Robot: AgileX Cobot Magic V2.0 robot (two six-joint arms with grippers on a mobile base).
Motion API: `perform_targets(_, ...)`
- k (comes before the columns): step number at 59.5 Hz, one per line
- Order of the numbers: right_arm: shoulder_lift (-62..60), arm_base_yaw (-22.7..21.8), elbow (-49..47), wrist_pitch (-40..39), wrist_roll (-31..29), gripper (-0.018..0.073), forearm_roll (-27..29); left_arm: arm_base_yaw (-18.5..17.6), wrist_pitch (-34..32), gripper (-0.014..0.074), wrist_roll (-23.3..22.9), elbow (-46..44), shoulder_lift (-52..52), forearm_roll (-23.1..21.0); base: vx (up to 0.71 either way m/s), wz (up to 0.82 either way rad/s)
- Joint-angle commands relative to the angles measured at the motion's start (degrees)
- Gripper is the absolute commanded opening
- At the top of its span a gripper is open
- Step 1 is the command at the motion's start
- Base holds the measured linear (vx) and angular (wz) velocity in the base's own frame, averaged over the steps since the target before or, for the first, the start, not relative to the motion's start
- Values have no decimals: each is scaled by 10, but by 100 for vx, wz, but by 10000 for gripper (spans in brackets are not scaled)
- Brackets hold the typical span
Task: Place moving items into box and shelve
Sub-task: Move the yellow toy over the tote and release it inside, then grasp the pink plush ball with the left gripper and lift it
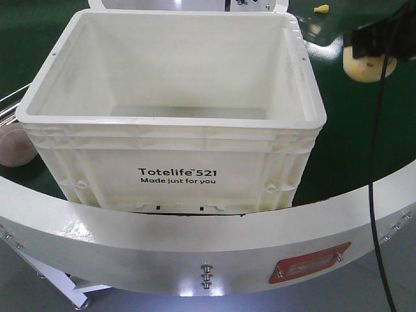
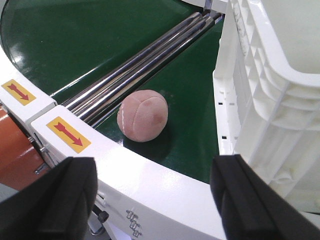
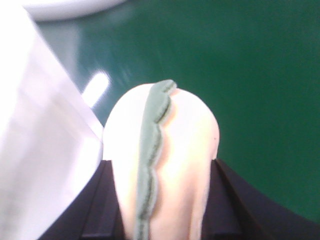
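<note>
White curved metal rim (image 1: 195, 253) fills the front view's foreground; behind it, on the green belt (image 1: 39, 39), stands the large white ribbed plastic crate (image 1: 175, 172), with the dull pinkish-brown round plush fruit (image 1: 13, 146) just beside its left wall. From the left wrist, the left gripper (image 2: 150, 200) hangs released, fingers wide apart above the rim, the pinkish plush lying between steel rollers (image 2: 135, 65) and crate. From the right wrist, the right gripper (image 3: 160, 175) grasps the yellow-orange plush fruit (image 3: 185, 150) with its green leaf (image 3: 150, 165).
</note>
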Motion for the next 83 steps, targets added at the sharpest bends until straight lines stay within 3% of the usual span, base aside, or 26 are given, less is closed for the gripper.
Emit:
perform_targets(1,-27,38,-62,-21,-28,312,22,0,-42,573,-3,-19,8,4,0,0)
perform_targets(16,-15,194,-85,-94,-68,312,35,0,-42,573,-3,-19,8,4,0,0)
perform_targets(27,25,260,-85,-129,-68,337,35,0,-42,573,-3,-19,8,4,0,0)
perform_targets(34,50,271,-85,-129,-68,443,35,0,-42,573,-3,-19,8,4,0,0)
perform_targets(42,61,271,-85,-130,-67,639,30,0,-42,573,-3,-19,8,4,0,0)
perform_targets(48,55,271,-85,-131,-67,720,16,0,-43,573,-4,-19,8,4,0,0)
perform_targets(55,35,271,-85,-123,-60,718,-2,0,-44,574,-4,-19,9,4,0,0)
perform_targets(65,-31,269,-69,-82,-1,677,-59,0,-40,615,-4,-28,46,4,0,0)
perform_targets(77,-130,269,25,-84,-1,606,-80,0,2,644,-7,-109,168,11,0,0)
perform_targets(83,-165,269,61,-86,-1,589,-80,6,5,644,-14,-143,241,41,0,0)
